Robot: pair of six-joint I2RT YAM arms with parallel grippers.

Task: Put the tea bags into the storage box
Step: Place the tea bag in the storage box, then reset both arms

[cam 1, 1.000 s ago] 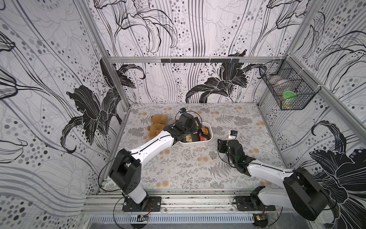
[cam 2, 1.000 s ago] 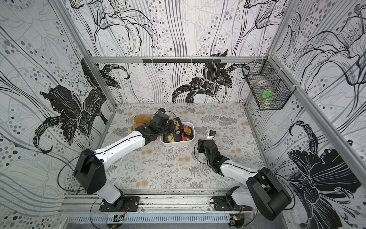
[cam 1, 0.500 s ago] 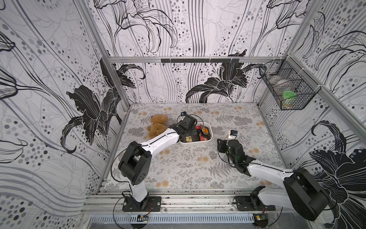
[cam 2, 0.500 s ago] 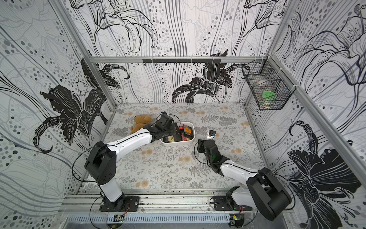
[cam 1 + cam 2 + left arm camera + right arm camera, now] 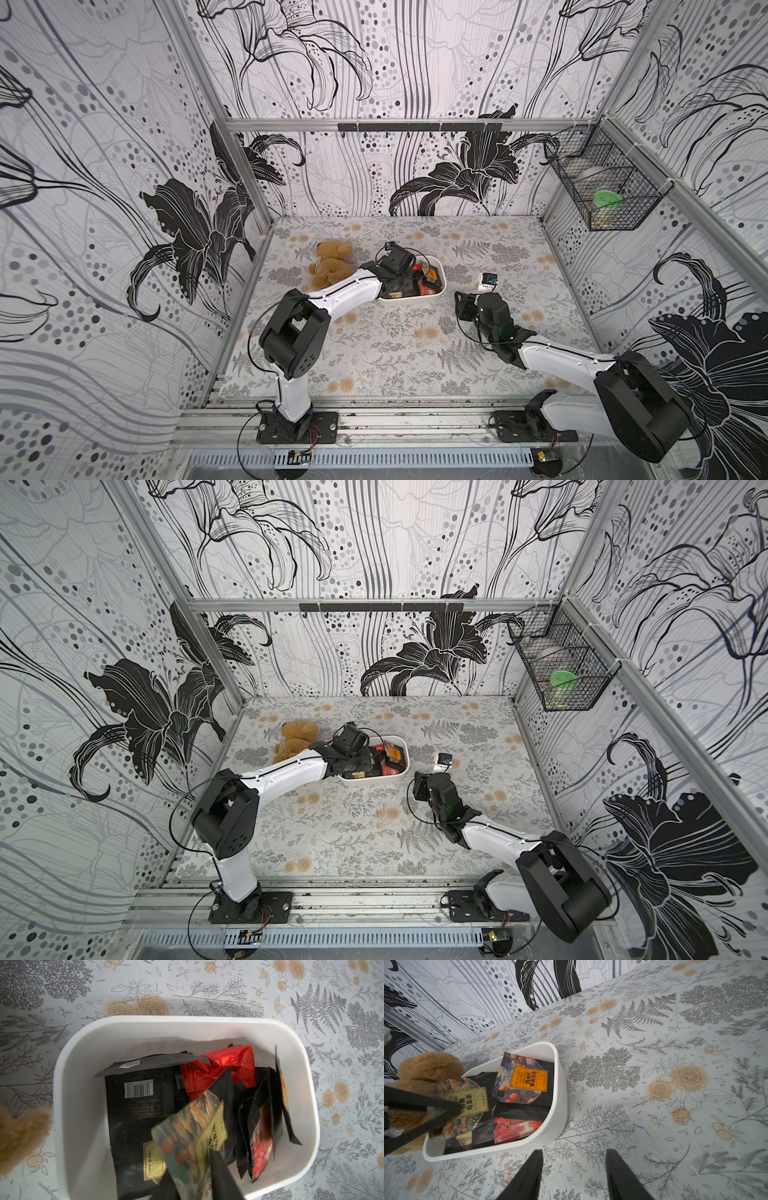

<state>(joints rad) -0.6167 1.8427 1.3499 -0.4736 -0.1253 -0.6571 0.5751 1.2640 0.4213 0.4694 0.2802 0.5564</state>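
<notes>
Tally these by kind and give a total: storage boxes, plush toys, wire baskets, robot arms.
storage box: 1
teddy bear: 1
wire basket: 1
arms: 2, the left arm and the right arm
Total: 5

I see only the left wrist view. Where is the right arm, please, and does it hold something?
Observer: The right gripper hovers over the table beside the storage box, its fingers apart with nothing between them.
Operator: One sachet stands against the box wall; I see only its edge. What is on its face?
Observer: That tea bag has an orange label reading Grapefruit Jasmine Tea.
Operator: And the brown fur at my edge?
Observer: A teddy bear, at the box's end away from the right arm.
</notes>
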